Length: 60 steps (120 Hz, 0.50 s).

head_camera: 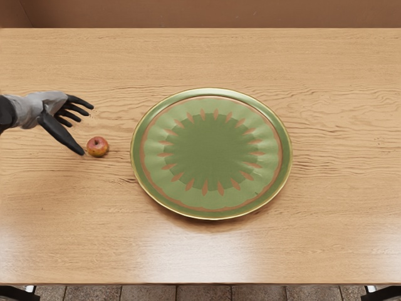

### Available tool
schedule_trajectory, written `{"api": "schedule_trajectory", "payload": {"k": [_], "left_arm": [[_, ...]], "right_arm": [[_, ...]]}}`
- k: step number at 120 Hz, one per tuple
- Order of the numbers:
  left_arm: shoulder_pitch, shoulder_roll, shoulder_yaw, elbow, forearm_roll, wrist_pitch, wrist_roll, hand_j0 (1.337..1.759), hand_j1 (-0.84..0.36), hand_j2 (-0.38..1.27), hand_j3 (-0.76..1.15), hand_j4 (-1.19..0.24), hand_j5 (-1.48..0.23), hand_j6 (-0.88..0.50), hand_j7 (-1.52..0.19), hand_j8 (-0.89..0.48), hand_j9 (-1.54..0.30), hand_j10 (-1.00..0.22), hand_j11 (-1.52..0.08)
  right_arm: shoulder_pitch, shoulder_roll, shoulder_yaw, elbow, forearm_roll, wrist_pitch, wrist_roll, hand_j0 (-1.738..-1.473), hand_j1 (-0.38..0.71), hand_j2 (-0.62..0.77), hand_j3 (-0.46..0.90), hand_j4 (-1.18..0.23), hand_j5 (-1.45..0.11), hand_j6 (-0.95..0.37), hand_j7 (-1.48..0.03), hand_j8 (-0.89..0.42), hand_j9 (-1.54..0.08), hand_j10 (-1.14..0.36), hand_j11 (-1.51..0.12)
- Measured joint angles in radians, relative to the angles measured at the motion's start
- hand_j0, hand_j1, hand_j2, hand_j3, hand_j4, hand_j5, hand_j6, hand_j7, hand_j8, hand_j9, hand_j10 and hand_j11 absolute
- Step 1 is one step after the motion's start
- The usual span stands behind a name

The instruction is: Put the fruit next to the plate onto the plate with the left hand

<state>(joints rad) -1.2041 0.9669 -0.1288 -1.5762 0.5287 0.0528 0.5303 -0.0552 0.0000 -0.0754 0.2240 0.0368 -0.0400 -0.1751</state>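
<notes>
- The left hand (55, 116) reaches in from the left edge, its fingers spread wide and holding nothing; the arm behind the wrist is cut off by the frame.
- The fruit (97, 146), small and reddish, lies on the table (326, 69) just left of the plate (211, 153), not touching its rim.
- The thumb tip is just beside the fruit; whether they touch is hard to tell.

Small red apple (97, 147) on table, just left of round green gold-rimmed plate (211, 153), not touching.
</notes>
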Motion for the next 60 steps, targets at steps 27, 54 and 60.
{"api": "schedule_trajectory", "payload": {"k": [27, 54, 60], "left_arm": [[-0.001, -0.117, 0.066, -0.057, 0.079, 0.262, 0.062, 1.658, 0.06, 0.05, 0.0, -0.25, -0.32, -0.25, -0.32, -0.25, -0.32, -0.25, -0.32], [0.004, -0.192, 0.122, -0.069, 0.095, 0.452, 0.078, 1.658, 0.06, 0.05, 0.0, -0.25, -0.32, -0.25, -0.32, -0.25, -0.32, -0.25, -0.32], [0.005, -0.192, 0.128, -0.07, 0.095, 0.466, 0.079, 1.658, 0.06, 0.05, 0.0, -0.25, -0.32, -0.25, -0.32, -0.25, -0.32, -0.25, -0.32]], "right_arm": [[0.0, 0.0, 0.0, 0.0, 0.0, 0.0, 0.0, -1.658, -0.3, -0.01, 0.0, -0.04, -0.05, -0.04, -0.05, -0.04, -0.05, -0.04, -0.05], [0.0, 0.0, 0.0, 0.0, 0.0, 0.0, 0.0, -1.658, -0.3, -0.01, 0.0, -0.04, -0.05, -0.04, -0.05, -0.04, -0.05, -0.04, -0.05], [0.0, 0.0, 0.0, 0.0, 0.0, 0.0, 0.0, -1.658, -0.3, -0.01, 0.0, -0.04, -0.05, -0.04, -0.05, -0.04, -0.05, -0.04, -0.05]]}}
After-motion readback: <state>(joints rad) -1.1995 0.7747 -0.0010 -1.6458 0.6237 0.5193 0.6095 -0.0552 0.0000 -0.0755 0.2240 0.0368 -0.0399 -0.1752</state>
